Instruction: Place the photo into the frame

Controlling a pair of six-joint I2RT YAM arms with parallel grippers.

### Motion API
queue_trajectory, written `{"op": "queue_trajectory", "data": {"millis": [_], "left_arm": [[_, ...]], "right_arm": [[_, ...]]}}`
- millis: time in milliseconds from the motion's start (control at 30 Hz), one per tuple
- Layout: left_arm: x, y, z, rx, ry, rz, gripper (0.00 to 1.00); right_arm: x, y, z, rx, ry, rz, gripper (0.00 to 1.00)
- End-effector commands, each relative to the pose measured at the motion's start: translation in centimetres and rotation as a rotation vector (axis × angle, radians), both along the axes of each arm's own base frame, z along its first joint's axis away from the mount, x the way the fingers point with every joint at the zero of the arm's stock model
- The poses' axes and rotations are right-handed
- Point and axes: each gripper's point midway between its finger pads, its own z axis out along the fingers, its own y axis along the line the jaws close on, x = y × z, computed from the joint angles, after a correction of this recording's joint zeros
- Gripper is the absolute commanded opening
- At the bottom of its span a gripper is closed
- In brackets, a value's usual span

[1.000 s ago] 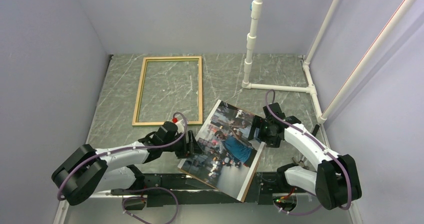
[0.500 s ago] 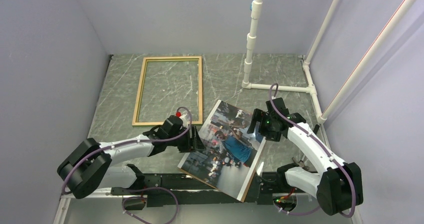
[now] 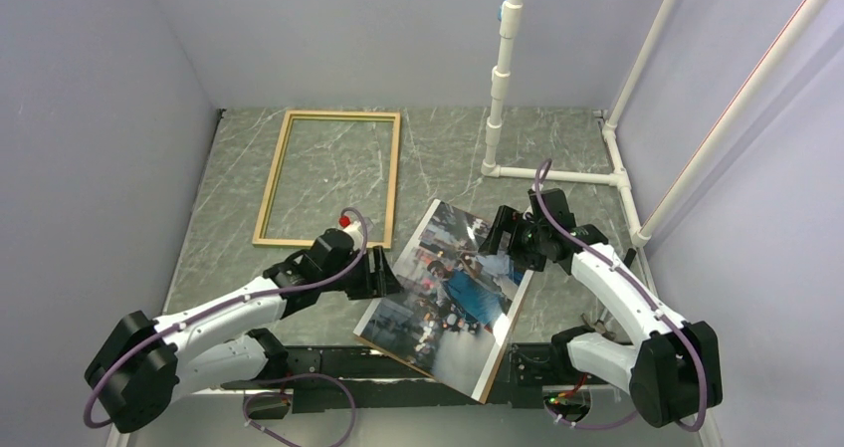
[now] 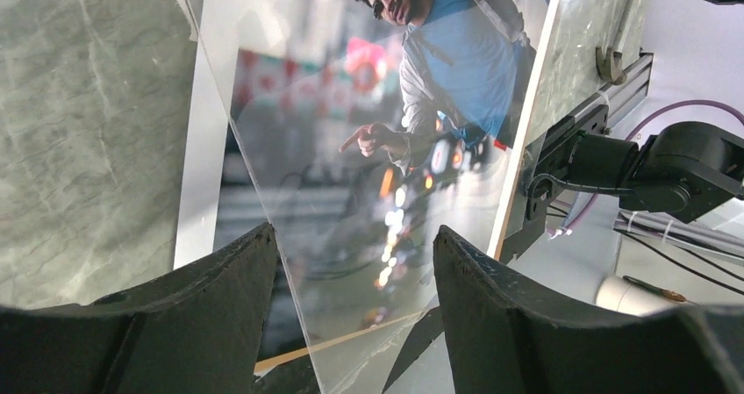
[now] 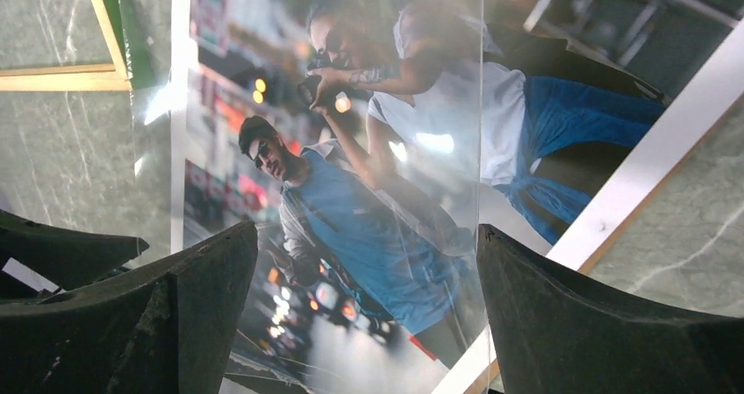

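Left gripper (image 4: 351, 236): jaws moderately apart, nothing clamped. Between the fingers the left wrist view shows only the print's surface and the slanting edge of a clear, glossy sheet (image 4: 368, 262) lying over it. From above, this gripper (image 3: 383, 273) sits at the left edge of the print.

Right gripper (image 5: 367, 232): jaws wide, empty, hovering over the print's face. From above it (image 3: 501, 233) stands at the print's far right edge.

Item under both grippers: the large rectangular colour photo of a street scene, man in a blue shirt at centre (image 3: 453, 293), face up, turned at an angle to the table edges. A thin tan board edge (image 3: 506, 345) shows along its right side. Its near corner lies over the black base rail (image 3: 328, 367).

Thin-railed rectangular frame of light natural wood (image 3: 343, 114): flat on the grey-green marbled table (image 3: 448, 148), far left of the print, apart from it, opening empty. In the right wrist view its outer side shows green (image 5: 53, 80).

White plastic pipe stand (image 3: 503, 69): far right of the table, clear of both arms
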Motion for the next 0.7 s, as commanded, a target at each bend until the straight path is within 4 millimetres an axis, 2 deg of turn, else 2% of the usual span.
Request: {"op": "queue_trajectory", "data": {"millis": [0, 100, 433, 567, 667], "left_arm": [[0.6, -0.8, 3.1, -0.074, -0.086, -0.001, 0.69], [0.5, -0.7, 3.3, -0.073, -0.096, -0.007, 0.70], [0.8, 0.4, 4.4, -0.018, -0.125, 0.022, 0.70], [0.9, 1.7, 4.0, 0.000, -0.120, 0.086, 0.71], [0.8, 2.9, 3.1, 0.030, -0.100, 0.147, 0.73]], "right_arm": [[-0.8, 2.9, 0.7, 0.138, 0.023, 0.083, 0.95], [-1.0, 2.3, 0.2, 0.105, 0.025, 0.066, 0.95], [-1.0, 3.0, 0.5, 0.154, -0.005, 0.084, 0.95], [-0.6, 3.8, 0.4, 0.196, -0.027, 0.114, 0.96], [0.4, 4.6, 0.4, 0.226, -0.047, 0.131, 0.96]]}}
